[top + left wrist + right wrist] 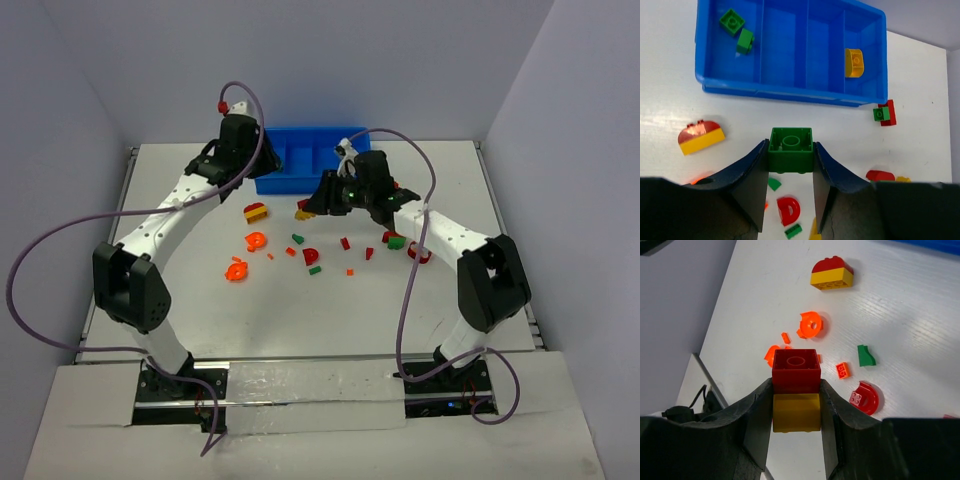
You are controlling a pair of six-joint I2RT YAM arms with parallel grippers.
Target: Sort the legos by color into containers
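Observation:
My left gripper [791, 159] is shut on a green brick [791, 149] and holds it above the table, just in front of the blue tray [790, 95]. In the top view the left gripper [250, 168] is at the tray's [310, 140] left front. The tray's leftmost compartment holds two green legos [737, 31]. Its rightmost holds one orange-yellow piece [855, 62]. My right gripper [796, 405] is shut on a red brick stacked on a yellow brick [796, 390]. In the top view the right gripper [308, 209] hangs over the table in front of the tray.
Loose legos lie across the middle of the table: a red-and-yellow dome [256, 211], orange rings [255, 240], a red D-shape [311, 256], small green bits [315, 269], a red-and-green piece [395, 238] and a red arch [418, 252]. Walls stand on three sides.

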